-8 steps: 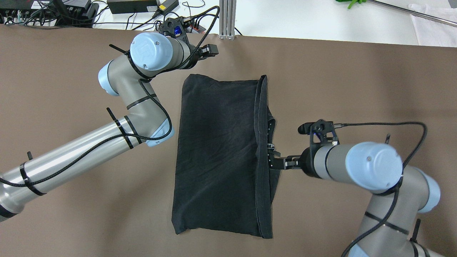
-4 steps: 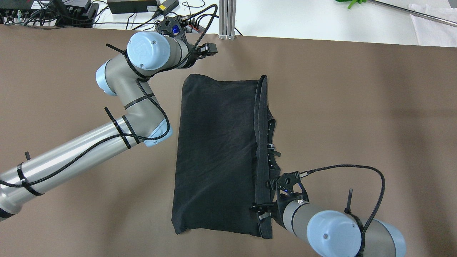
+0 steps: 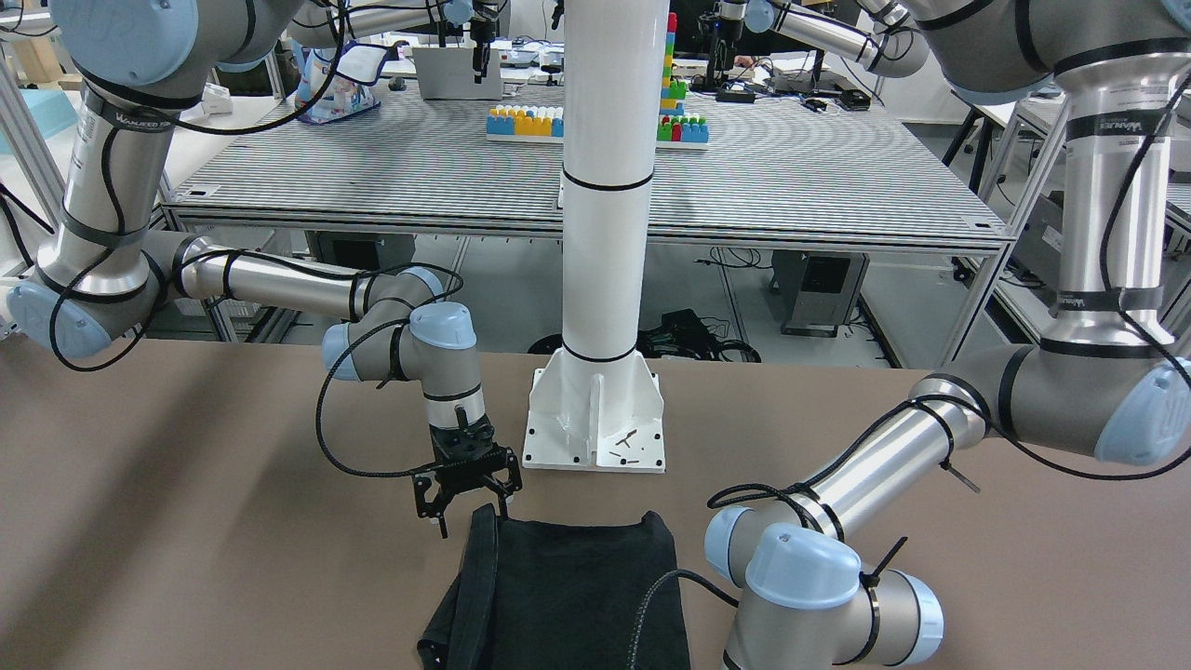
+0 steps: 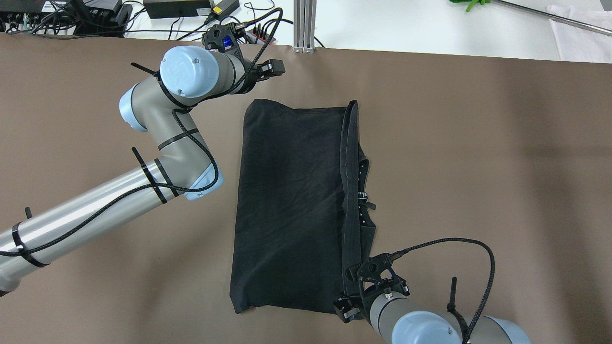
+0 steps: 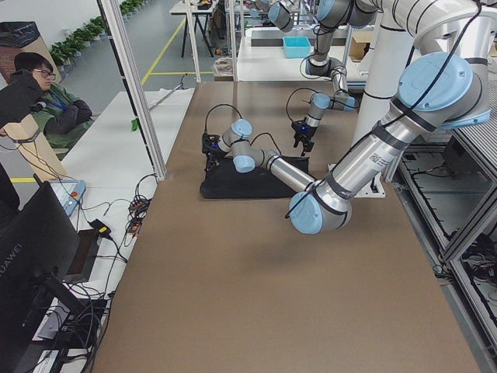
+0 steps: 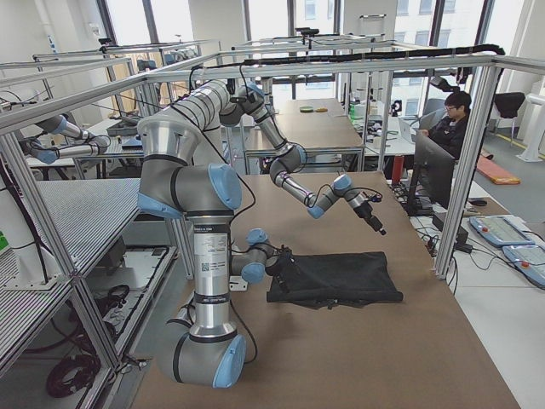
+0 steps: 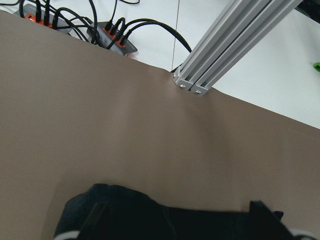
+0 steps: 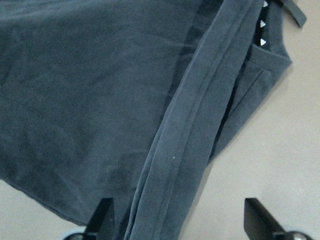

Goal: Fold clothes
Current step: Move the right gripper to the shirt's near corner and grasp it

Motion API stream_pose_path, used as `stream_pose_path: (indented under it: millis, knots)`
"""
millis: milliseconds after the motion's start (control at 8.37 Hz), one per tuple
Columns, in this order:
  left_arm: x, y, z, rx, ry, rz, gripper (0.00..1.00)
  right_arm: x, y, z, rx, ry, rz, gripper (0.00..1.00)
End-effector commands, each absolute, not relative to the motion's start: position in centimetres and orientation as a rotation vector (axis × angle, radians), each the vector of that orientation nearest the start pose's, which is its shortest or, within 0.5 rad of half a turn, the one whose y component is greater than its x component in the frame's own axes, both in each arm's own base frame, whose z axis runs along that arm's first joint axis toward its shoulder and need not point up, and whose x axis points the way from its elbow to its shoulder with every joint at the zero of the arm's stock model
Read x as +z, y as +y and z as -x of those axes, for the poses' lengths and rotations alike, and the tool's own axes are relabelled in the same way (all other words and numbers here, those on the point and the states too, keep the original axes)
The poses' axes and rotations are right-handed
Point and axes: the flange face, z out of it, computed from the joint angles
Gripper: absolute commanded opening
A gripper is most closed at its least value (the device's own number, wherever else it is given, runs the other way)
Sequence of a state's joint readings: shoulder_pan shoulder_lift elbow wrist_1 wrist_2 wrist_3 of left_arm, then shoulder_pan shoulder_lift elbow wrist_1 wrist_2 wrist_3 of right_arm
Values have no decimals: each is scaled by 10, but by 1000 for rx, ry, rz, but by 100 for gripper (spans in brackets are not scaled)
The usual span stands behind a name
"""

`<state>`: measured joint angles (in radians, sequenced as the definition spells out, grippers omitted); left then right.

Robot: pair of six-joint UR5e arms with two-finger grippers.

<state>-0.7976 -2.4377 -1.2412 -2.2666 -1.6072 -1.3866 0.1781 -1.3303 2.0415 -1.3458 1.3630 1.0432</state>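
- Overhead exterior view: the black garment [image 4: 291, 205] lies flat in the middle of the brown table [image 4: 478, 167], already folded into a long rectangle. Its stacked hems and collar edge run down the side nearest the right arm.
- The right gripper [image 4: 348, 306] stands at the garment's corner closest to the robot, on that hem side. The left gripper [image 4: 275, 68] stands just past the opposite far corner, over bare table.
- Step in hand, as judged: straighten the hem-side edge with the right gripper alone.
- To do it well, the right gripper should come down square over its corner and take every layer there. On the right side the thick hem band [image 8: 185, 150] should sit fully between the fingers, or the lower layers will stay behind and the fold will skew. The left gripper can stay off the cloth; only the garment's edge shows at the bottom of its wrist view. The edge should then be drawn straight.
- Right fingers [image 8: 102, 212]: spread wide, holding nothing, with the hem band and the corner lying between and beneath them. The front-facing view shows the gripper [image 3: 470, 507] poised at the corner; whether the tips touch the cloth cannot be told.
- Left fingers [image 7: 262, 212]: likewise spread wide and empty, with the rounded far corner below and just short of them, the table beyond, and a metal post [image 7: 225, 45] at its far edge.
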Motion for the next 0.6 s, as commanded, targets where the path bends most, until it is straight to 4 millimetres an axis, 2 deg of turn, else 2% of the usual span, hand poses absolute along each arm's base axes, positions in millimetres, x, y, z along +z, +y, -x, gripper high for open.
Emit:
stream_pose_path:
  millis: [0,119,478]
  knots:
    - [178,-654,-457,-510,1113,-561,100,301,-228,512,-266,-762,-529,91]
    - [178,-654,-457,-509,1113,-562,100,303,-219,516,-280,-758,-528,90]
    - [179,-654,-457,-508,1112,-562,100,305,-203,526,-290,-739,-564,79]
